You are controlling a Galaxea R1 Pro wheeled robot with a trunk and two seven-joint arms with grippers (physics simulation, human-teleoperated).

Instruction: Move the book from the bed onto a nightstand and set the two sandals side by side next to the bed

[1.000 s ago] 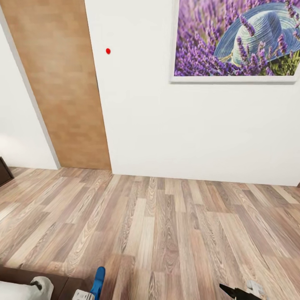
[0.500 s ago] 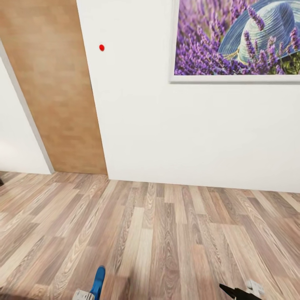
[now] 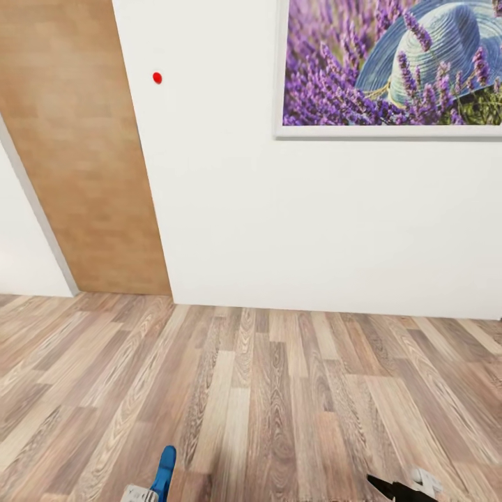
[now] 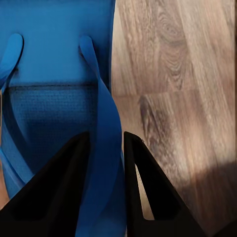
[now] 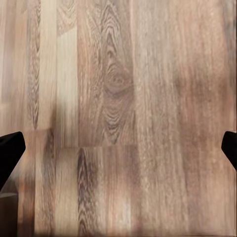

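— What's it carrying there, on its left side?

— One bright blue flat thin-soled sandal (image 4: pixel 54 74). The left gripper (image 4: pixel 104 148) has its two dark fingers (image 4: pixel 69 173) pinched on the side strap — one on either face of that blue band, the sole hanging just past the fingertips above the brown wood-plank floor (image 3: pixel 279 390). From where the head looks you catch only a blue sliver of it low down, beside the arm.

— Will that hold?

— I'd guess so. It looks light and floppy, rubbery rather than slick — nothing to break. But a strap bends, so the sole could swing or twist as the robot rolls. A grip across the sole edge would be steadier, I think; the strap is the easier thing to catch.

— And the other hand?

— The right gripper (image 5: pixel 118 148) is spread wide with nothing between its tips, just planks underneath. Ahead there's a white wall (image 3: pixel 279 223), a framed lavender picture (image 3: pixel 390 66) and a pale wooden door (image 3: pixel 77 153).
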